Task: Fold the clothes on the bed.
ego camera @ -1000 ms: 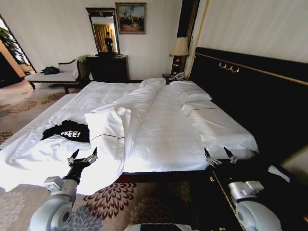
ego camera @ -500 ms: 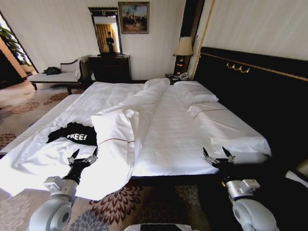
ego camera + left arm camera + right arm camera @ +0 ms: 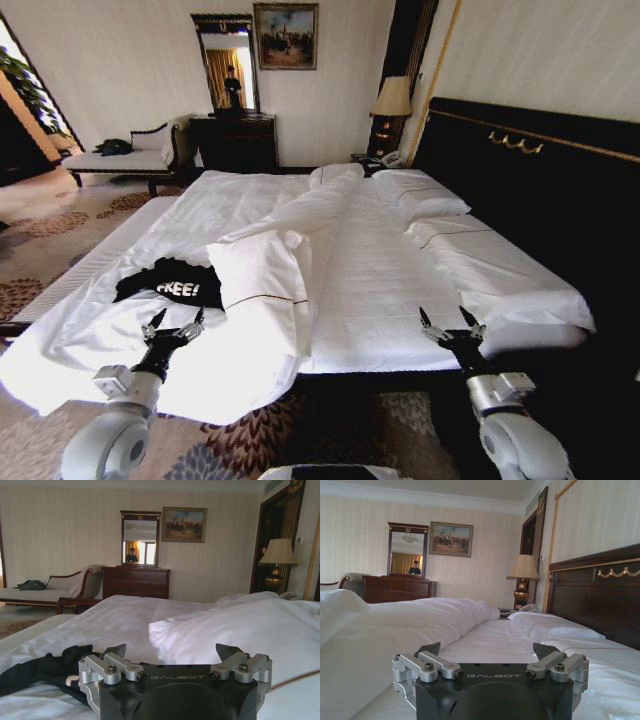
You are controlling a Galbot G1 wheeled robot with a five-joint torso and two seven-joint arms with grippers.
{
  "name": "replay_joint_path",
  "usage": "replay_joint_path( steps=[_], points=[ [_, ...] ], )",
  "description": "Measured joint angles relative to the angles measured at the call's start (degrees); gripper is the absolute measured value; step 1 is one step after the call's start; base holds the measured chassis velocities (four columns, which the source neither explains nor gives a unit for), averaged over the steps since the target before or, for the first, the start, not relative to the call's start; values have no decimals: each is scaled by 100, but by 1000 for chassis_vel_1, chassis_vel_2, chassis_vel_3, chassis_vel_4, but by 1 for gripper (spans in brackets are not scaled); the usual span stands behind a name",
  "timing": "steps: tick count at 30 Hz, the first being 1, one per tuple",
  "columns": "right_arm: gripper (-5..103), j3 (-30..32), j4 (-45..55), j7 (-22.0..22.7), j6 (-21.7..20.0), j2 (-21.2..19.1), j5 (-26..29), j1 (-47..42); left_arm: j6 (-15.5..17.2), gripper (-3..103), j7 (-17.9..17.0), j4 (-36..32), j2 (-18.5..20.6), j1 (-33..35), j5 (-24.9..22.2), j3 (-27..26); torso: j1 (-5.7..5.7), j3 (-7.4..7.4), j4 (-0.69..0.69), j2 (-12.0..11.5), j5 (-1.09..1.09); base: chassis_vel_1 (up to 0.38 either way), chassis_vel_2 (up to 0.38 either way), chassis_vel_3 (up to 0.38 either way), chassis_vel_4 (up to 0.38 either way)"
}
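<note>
The clothes, a black T-shirt [image 3: 168, 284] with white lettering, lie crumpled on the left side of the bed [image 3: 380, 270], beside a folded-back flap of white duvet. In the left wrist view the T-shirt [image 3: 47, 667] lies just beyond the fingers. My left gripper [image 3: 173, 324] hovers open over the bed's near left corner, a short way in front of the shirt. My right gripper [image 3: 446, 322] is open over the near right edge of the mattress, holding nothing. Both grippers [image 3: 172, 652] [image 3: 487, 650] show spread fingers in their wrist views.
A tall dark headboard [image 3: 530, 190] runs along the right. White pillows [image 3: 420, 195] lie by it. A lamp [image 3: 392, 100] on a nightstand, a dark dresser [image 3: 235, 140] with mirror, and a bench [image 3: 125, 160] with a dark bundle stand at the far wall. Patterned carpet [image 3: 40, 240] is left.
The whole picture has shifted rightward, so the camera has moved relative to the bed. Both grippers keep their open pose. The T-shirt lies as before.
</note>
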Motion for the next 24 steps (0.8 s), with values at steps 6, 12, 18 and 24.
replay_joint_path(
  steps=[6,12,18,24],
  points=[
    [100,21,0,4,108,13,-42,-39,1,100,0,1,-45,56,9,1,-1,0,-1,0,0,12,195,-17,-205],
    [100,5,16,27,122,7,-42,-28,-1,100,-7,3,-67,44,0,-12,-1,-1,0,1,0,-44,244,41,-226],
    [100,31,66,74,116,13,-27,-69,-22,100,0,-5,-83,90,-13,-29,-1,0,0,1,0,-147,284,127,-283],
    [100,74,169,106,185,-31,185,-43,-33,100,10,-12,-100,107,-26,-35,1,0,0,0,2,-238,271,233,-270]
  ],
)
